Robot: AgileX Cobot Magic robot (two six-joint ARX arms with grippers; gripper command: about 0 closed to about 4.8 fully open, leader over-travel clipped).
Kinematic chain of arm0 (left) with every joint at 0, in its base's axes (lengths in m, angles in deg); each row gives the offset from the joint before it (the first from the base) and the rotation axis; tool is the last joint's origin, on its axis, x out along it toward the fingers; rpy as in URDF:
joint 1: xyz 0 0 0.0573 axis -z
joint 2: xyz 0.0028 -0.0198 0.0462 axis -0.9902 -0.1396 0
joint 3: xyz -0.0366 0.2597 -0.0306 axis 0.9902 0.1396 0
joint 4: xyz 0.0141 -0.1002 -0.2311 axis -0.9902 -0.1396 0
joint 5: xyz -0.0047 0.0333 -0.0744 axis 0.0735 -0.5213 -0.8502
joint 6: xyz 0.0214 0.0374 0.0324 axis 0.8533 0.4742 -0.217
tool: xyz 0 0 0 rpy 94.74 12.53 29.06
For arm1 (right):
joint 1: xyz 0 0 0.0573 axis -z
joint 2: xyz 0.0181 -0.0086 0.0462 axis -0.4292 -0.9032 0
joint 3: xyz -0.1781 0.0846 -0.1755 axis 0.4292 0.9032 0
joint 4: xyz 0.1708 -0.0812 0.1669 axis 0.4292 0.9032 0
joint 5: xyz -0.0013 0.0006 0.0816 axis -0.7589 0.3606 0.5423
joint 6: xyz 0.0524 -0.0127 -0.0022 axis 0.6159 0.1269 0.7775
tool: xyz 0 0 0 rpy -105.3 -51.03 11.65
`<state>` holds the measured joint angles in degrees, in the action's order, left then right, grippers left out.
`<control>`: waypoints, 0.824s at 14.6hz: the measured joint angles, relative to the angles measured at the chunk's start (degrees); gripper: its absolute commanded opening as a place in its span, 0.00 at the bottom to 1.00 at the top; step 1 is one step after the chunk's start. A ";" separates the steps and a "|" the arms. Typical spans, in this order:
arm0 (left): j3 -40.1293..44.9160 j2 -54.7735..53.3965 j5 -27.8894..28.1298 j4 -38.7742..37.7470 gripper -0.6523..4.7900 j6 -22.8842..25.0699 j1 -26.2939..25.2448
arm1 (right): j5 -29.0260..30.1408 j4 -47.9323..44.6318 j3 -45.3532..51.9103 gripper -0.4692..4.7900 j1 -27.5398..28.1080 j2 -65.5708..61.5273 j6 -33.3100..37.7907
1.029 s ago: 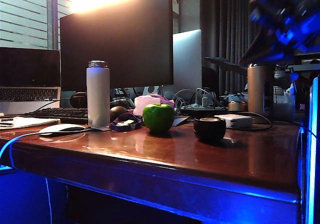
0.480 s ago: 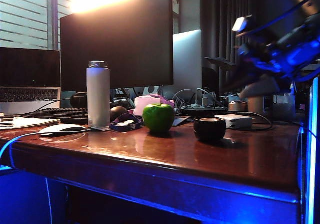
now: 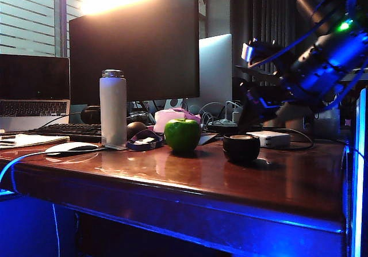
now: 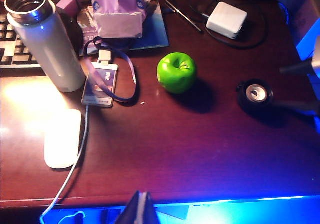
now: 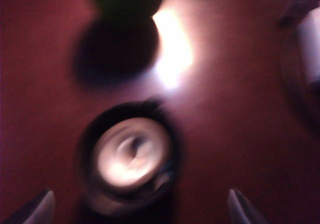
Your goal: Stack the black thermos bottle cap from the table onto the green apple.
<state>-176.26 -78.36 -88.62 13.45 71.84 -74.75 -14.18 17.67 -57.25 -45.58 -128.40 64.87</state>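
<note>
R gripper (image 5: pixel 140 209) over cap, jaws wide, nothing held.
Cap (image 3: pixel 241 148) sits upright on table (image 3: pixel 230 182), tan face up, just right of apple (image 3: pixel 182 134), not touching. L gripper (image 4: pixel 141 209) high above table's front edge, fingers together, empty. White bottle (image 3: pixel 113 107) further left.

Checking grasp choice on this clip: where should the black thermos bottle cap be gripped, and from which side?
Probably across its round side wall, from above. The black thermos bottle cap stands upright on the table, light face up; the right tool hangs open over it.
</note>
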 measured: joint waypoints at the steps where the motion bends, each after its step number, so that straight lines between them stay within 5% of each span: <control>1: 0.00 -0.02 0.00 0.00 0.11 0.02 0.00 | -0.79 -1.55 -0.20 1.00 -0.42 -0.42 0.04; 12: -0.04 -0.02 -0.46 0.02 0.11 0.02 0.00 | -3.91 2.29 -9.55 1.00 -3.17 -12.26 0.52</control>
<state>-176.30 -78.38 -89.08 13.47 71.86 -74.75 -18.09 19.97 -66.80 -48.75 -140.66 65.40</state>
